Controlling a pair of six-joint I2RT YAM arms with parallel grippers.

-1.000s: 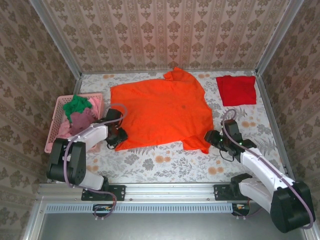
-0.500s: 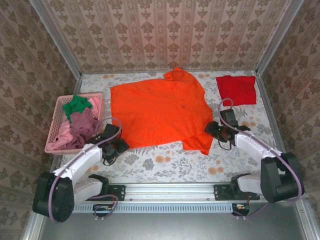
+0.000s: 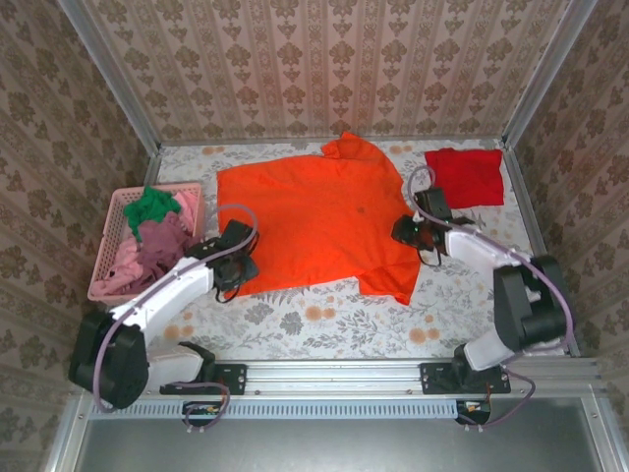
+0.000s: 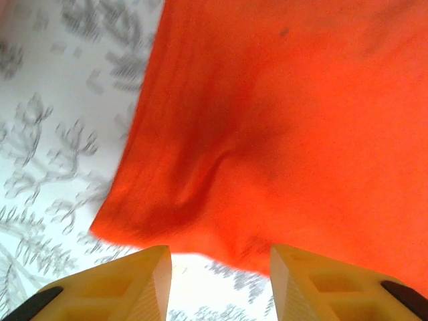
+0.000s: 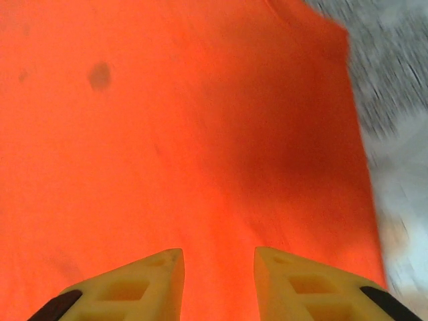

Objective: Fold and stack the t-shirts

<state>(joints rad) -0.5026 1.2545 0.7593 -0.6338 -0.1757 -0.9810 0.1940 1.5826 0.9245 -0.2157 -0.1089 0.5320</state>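
A bright orange t-shirt [image 3: 314, 221] lies spread flat in the middle of the table. A deeper red t-shirt [image 3: 464, 175] lies folded at the back right. My left gripper [image 3: 239, 261] is low at the orange shirt's front left corner. In the left wrist view the left gripper [image 4: 221, 257] is open, and the orange hem [image 4: 200, 227] reaches just to its fingertips [image 4: 144, 274]. My right gripper [image 3: 401, 231] is over the shirt's right edge. In the right wrist view the right gripper [image 5: 217, 257] is open, with flat orange cloth [image 5: 200, 134] under the gap.
A pink lattice basket [image 3: 108, 236] stands at the left edge, holding a green shirt [image 3: 149, 205], a mauve one [image 3: 162, 241] and a pink one [image 3: 118, 270]. Patterned walls close in the table on three sides. Floral tabletop [image 3: 324, 320] shows in front of the orange shirt.
My right gripper has travelled from the shirt's front right corner toward the back along its right edge, its jaws narrowing. My left gripper dipped toward the front, then returned to the front left corner.
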